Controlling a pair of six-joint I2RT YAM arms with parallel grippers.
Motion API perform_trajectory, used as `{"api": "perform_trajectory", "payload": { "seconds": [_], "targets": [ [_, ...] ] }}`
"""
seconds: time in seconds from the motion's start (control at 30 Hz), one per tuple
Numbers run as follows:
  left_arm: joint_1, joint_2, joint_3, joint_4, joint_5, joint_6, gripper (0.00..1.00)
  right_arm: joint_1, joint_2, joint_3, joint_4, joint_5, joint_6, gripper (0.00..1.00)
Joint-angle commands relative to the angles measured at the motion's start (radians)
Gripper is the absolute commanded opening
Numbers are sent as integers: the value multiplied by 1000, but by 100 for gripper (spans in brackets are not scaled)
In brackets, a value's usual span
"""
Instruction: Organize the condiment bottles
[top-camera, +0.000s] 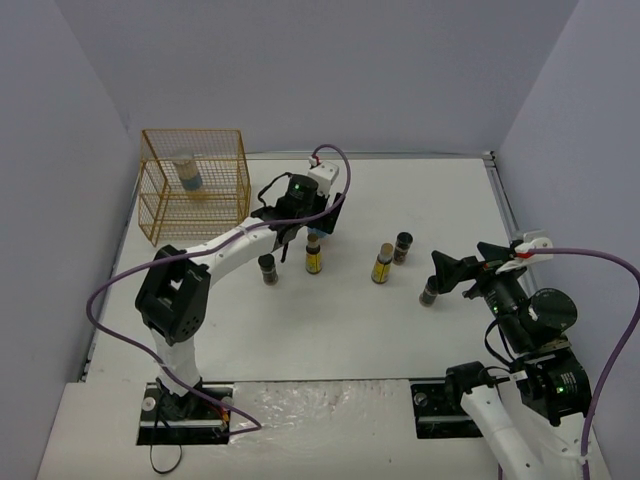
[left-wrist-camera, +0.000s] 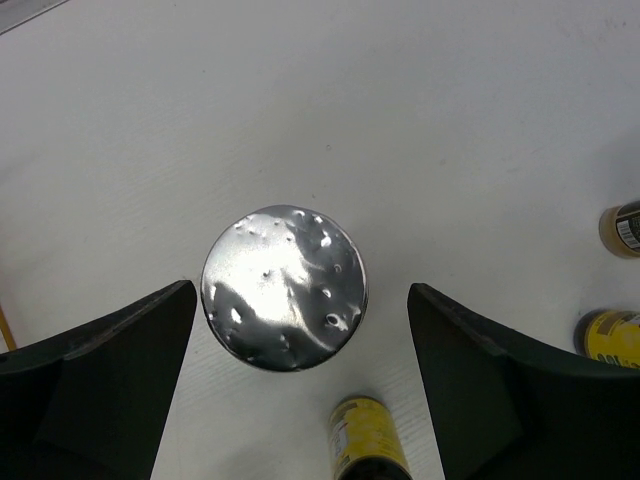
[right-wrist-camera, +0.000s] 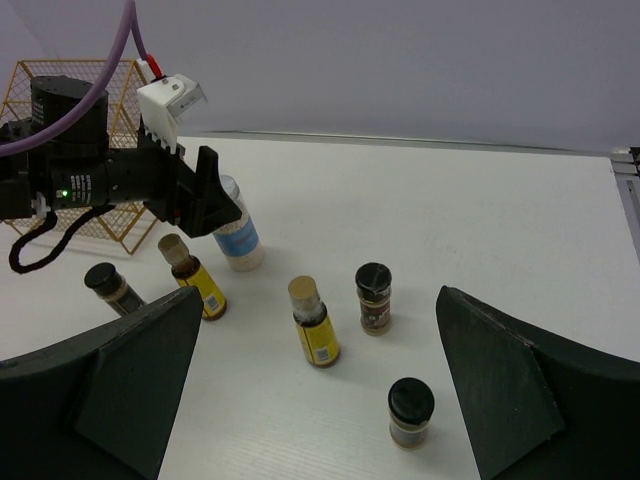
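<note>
Condiment bottle (left-wrist-camera: 285, 287): silver lid between left gripper (left-wrist-camera: 300, 292) fingers, gaps both sides; top view hides it.
Left gripper: released.
Right gripper (right-wrist-camera: 318, 297): released, empty.

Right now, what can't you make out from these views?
1. Top external: pale jar hidden under the left gripper.
2. Left wrist: only that jar's foil top shows; label hidden below it.
3. Left wrist: yellow-labelled bottle cut off by the right edge.
4. Top external: second pale jar veiled by the gold rack wire; label too small to read.
</note>
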Motion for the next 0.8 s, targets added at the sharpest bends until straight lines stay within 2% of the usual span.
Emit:
{"api": "perform_trajectory", "payload": {
  "seconds": [0.0,0.37,0.43,0.57,0.77],
  "targets": [
    [-9,-2,77,47,15,-25,80,4,0,0,64,-2,4,100],
    [-7,-27,85,33,-10,-21,26,5,-4,0,58,2,5,100],
    [-5,-45,97,18,-23,-10,11,5,-3,-1,57,0,7,100],
    [19,-134,163,-71,-65,12,4,5,-5,5,56,1,5,100],
    [95,-263,291,-214,-168,27,4,5,9,14,57,-1,0,100]
  ]
}}
